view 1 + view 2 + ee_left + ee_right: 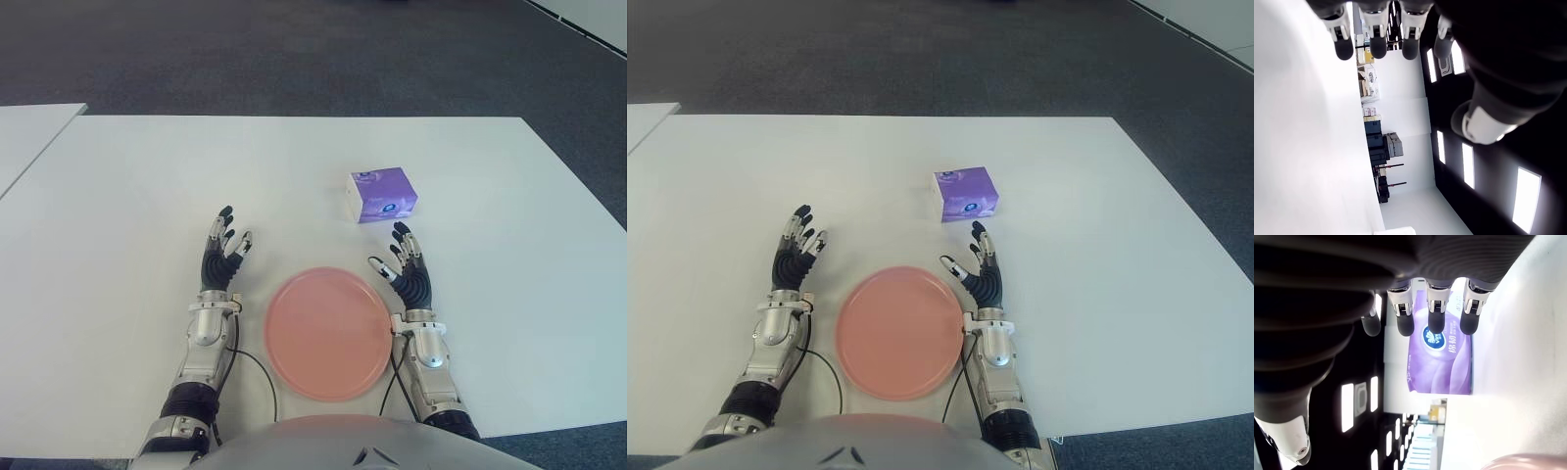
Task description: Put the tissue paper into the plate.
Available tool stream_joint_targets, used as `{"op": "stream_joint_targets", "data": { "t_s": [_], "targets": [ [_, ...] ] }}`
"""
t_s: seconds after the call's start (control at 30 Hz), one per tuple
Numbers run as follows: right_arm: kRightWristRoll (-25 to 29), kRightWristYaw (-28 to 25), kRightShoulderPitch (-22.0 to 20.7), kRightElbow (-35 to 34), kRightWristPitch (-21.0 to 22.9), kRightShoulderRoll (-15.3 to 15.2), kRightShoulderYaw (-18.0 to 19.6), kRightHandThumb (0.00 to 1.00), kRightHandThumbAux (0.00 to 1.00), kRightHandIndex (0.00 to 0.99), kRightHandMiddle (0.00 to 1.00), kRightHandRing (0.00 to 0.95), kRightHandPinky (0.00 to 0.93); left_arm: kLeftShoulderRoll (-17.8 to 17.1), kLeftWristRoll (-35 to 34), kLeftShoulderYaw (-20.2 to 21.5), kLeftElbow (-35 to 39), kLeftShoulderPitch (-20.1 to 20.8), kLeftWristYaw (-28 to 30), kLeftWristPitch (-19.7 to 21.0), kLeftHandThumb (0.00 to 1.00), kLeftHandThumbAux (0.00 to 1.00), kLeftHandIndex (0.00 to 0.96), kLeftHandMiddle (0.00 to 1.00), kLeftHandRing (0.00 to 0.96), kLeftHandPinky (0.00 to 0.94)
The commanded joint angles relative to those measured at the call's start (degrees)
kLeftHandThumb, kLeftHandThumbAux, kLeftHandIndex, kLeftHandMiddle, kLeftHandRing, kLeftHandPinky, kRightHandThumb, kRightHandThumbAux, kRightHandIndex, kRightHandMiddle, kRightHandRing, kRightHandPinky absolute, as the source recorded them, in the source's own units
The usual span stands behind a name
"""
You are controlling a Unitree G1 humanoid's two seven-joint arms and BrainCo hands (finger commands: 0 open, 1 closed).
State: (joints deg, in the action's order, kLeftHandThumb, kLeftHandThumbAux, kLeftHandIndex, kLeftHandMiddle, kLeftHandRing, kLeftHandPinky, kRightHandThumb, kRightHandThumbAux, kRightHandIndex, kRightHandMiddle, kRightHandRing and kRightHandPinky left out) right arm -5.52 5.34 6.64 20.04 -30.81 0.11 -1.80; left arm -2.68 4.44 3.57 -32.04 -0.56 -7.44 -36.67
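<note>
Ahead, tissue pack [383, 194] unobstructed beyond right robot hand [409, 269]; plate [328, 333] adjacent.

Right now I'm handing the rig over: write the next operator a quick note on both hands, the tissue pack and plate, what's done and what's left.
Left hand: open, holds nothing, on the left of the plate.
Right hand: open, holds nothing, on the right of the plate, fingers pointing toward the tissue pack and not touching it.
Tissue pack: on the table, beyond the plate and to its right, just ahead of the right hand.
Plate: holds nothing, near the table's front edge between the hands.
Done: nothing yet.
Left: grasp the pack, likely with the right hand, and set it in the plate.
</note>
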Motion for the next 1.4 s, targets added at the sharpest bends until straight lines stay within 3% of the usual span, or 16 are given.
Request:
{"op": "stream_joint_targets", "data": {
  "t_s": [0.03,0.6,0.77,0.87,1.0,1.07,1.4],
  "targets": [
    [-1.4,0.4,2.3,2.6,1.4,-0.4,-0.2,0.097,0.632,0.0,0.0,0.0,0.0,0.5,0.7,-0.4,-4.7,-2.8,-0.2,0.2,0.151,0.649,0.0,0.013,0.0,0.0],
    [-2.8,1.3,1.2,2.9,2.6,-1.6,-0.6,0.094,0.636,0.0,0.0,0.0,0.0,1.0,0.9,-0.5,-5.8,-1.7,-0.7,0.2,0.167,0.645,0.0,0.015,0.0,0.001],
    [-9.4,3.0,-0.4,-23.5,23.7,2.5,-2.8,0.128,0.637,0.0,0.0,0.0,0.0,1.0,1.5,-0.5,-6.6,-1.0,-1.4,-0.3,0.157,0.64,0.0,0.013,0.0,0.0],
    [-14.3,3.3,-2.9,-33.7,31.2,3.4,-3.0,0.157,0.635,0.0,0.0,0.0,0.0,1.2,1.5,-0.5,-6.6,-0.8,-1.6,-0.4,0.155,0.634,0.0,0.015,0.0,0.002],
    [-18.3,3.6,-6.8,-39.2,34.2,3.6,-2.5,0.196,0.61,0.001,0.0,0.0,0.0,1.5,1.5,-0.6,-6.7,-0.3,-1.7,-0.2,0.158,0.622,0.0,0.015,0.0,0.001],
    [-18.6,3.6,-11.2,-41.0,35.5,3.0,-1.1,0.216,0.592,0.004,0.0,0.0,0.0,1.5,1.5,-0.6,-6.7,-0.2,-1.8,-0.1,0.161,0.615,0.001,0.015,0.0,0.001],
    [-14.7,1.8,-28.5,-38.0,37.4,-4.1,5.9,0.295,0.535,0.055,0.016,0.0,0.0,2.3,1.4,-0.6,-7.4,0.2,-3.3,-0.5,0.176,0.593,0.008,0.023,0.003,0.018]
  ]
}}
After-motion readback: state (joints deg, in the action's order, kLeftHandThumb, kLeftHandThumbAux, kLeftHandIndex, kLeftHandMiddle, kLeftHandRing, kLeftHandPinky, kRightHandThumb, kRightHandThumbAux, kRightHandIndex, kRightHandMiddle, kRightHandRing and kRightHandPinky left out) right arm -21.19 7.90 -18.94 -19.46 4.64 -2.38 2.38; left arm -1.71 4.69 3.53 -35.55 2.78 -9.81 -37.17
